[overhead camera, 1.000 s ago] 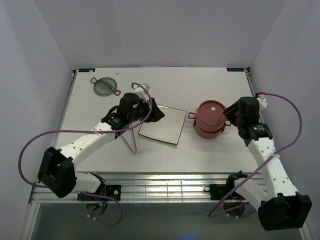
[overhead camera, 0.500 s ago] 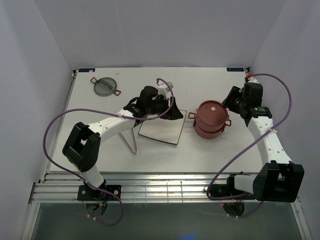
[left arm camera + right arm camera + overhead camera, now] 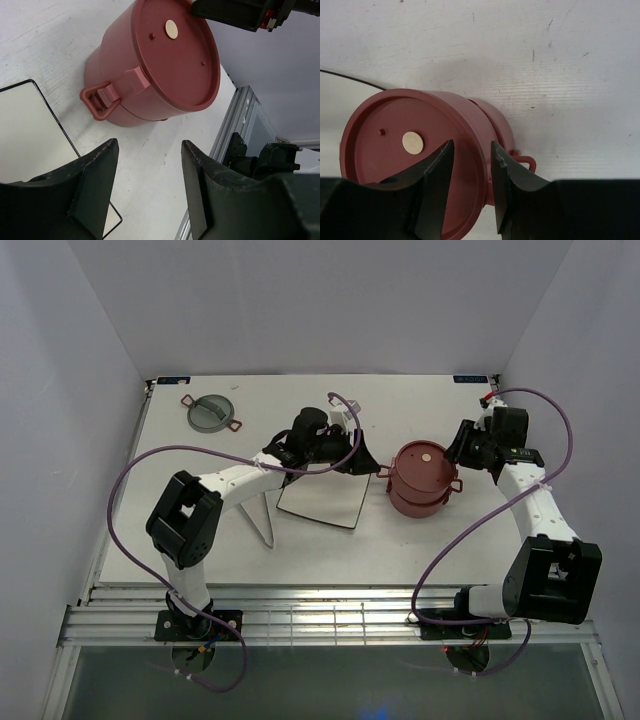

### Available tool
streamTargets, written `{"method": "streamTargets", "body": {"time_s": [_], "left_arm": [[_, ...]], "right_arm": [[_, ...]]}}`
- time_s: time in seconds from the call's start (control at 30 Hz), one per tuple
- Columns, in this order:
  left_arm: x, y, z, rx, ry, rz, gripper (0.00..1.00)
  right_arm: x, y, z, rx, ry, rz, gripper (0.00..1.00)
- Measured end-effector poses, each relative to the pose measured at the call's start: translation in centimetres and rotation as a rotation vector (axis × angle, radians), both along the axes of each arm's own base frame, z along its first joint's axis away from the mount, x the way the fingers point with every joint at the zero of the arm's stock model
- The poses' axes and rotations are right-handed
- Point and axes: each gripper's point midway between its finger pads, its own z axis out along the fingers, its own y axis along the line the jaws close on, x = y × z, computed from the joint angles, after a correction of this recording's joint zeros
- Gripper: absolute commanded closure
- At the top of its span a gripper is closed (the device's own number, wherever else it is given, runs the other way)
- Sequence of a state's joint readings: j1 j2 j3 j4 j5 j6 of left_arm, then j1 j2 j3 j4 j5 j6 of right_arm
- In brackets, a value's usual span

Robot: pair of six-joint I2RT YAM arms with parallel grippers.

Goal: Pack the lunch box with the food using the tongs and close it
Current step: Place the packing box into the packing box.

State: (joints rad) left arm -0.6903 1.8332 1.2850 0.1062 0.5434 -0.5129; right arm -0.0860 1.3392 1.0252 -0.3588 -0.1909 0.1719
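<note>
Hovering left jaws apart, empty, just left of the lidded lunch box; right jaws narrowly apart over its right rim; tongs on the desk farther left, past the plate.

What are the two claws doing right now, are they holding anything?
Left gripper: open, holding nothing.
Right gripper: open, poised over the lid edge of the lunch box, gripping nothing.
</note>
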Motion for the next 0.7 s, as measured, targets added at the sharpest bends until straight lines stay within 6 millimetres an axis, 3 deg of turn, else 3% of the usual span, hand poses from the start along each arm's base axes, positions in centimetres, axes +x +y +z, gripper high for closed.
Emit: {"method": "streamTargets", "body": {"time_s": [0.7], "left_arm": [[0.0,1.2,-2.2,0.054,-0.006,0.045,0.37]], "right_arm": [[-0.8,-0.3,-0.5,-0.043,0.027,0.025,0.87]]}}
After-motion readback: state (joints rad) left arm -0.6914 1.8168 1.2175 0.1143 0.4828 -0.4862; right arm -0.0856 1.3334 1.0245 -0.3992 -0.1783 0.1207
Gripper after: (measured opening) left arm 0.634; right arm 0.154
